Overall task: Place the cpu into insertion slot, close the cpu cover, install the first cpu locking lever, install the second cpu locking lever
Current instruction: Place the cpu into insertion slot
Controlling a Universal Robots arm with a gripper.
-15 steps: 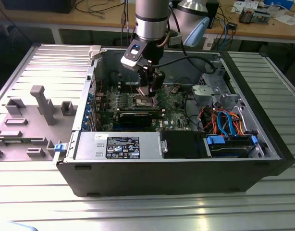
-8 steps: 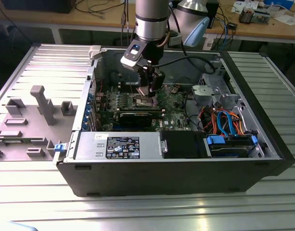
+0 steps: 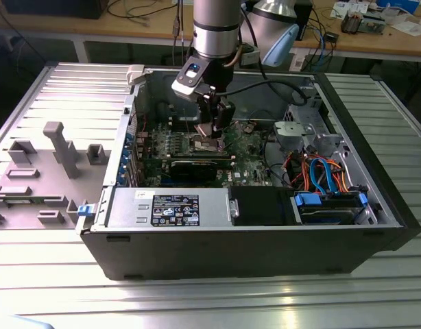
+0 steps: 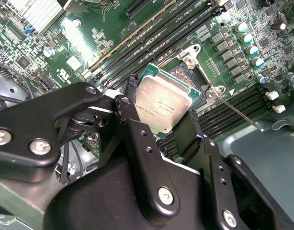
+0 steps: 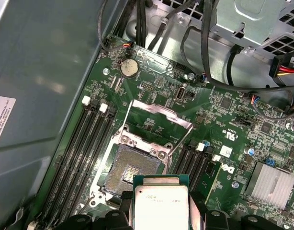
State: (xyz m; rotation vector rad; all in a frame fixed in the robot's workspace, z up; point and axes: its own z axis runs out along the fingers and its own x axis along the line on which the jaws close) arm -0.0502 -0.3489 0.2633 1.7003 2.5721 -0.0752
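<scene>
CPU (image 4: pixel 161 103) first: the small square chip with its silvery metal top hangs in the air, pinched by two opposite edges between the black fingers of the gripper (image 4: pixel 159 114). The gripper is clenched on it, and its top face looks clear of the pads. In the first wrist view the CPU (image 5: pixel 160 206) sits just short of the insertion slot (image 5: pixel 132 170) and above it, not yet seated. The dark, gold-tinged contact field lies bare.

I'd judge the chip light, stiff and thin, with a smooth lid that could slip, and an underside and socket contacts that forgive nothing. The edges look like the right place to hold it, kept level.

Behind the socket the CPU cover (image 5: pixel 161 112) stands flipped up on its hinge, its big window open. In the second wrist view a thin locking lever (image 4: pixel 235 111) juts away from the socket's corner, unlatched. Long black memory slots (image 5: pixel 84 148) flank the socket on the green motherboard (image 5: pixel 233 129). From the exterior view, the arm reaches down into the open computer case (image 3: pixel 265 253), with the gripper (image 3: pixel 214 130) low over the board.
</scene>
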